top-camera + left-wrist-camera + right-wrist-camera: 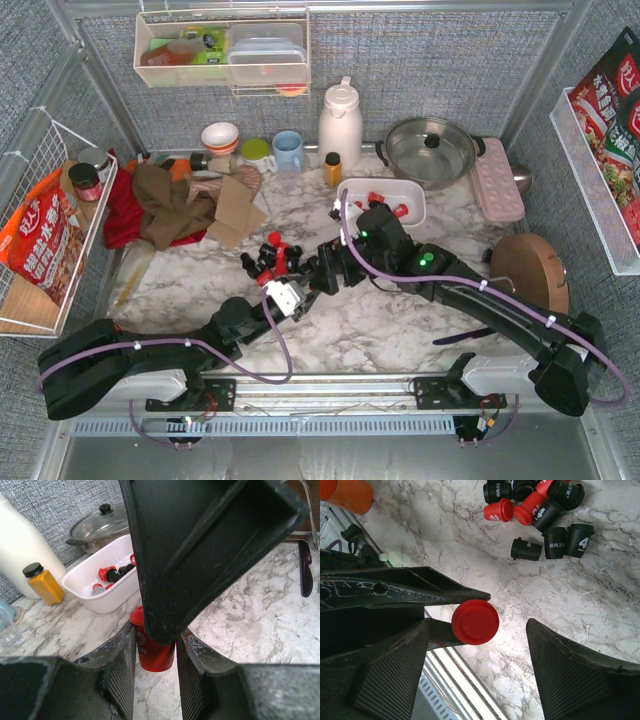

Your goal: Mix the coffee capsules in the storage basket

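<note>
My left gripper (155, 672) is shut on one red coffee capsule (152, 652), held well above the marble top. In the right wrist view that capsule (475, 621) shows end-on between the jaws of my right gripper (480, 675), nearer its left finger. That gripper is open and touches nothing. The two grippers meet mid-table (310, 285). A pile of red and black capsules (540, 510) lies loose on the table behind them (265, 255). The white storage basket (107, 600) stands further back (415, 215) with a few capsules (112, 573) inside.
A yellow bottle (44, 584) and a white thermos (340, 125) stand left of the basket, a lidded pot (430, 148) behind it, a pink tray (497, 180) to its right. A round wooden board (530, 270) lies at right, crumpled cloth and cardboard (170, 205) at back left.
</note>
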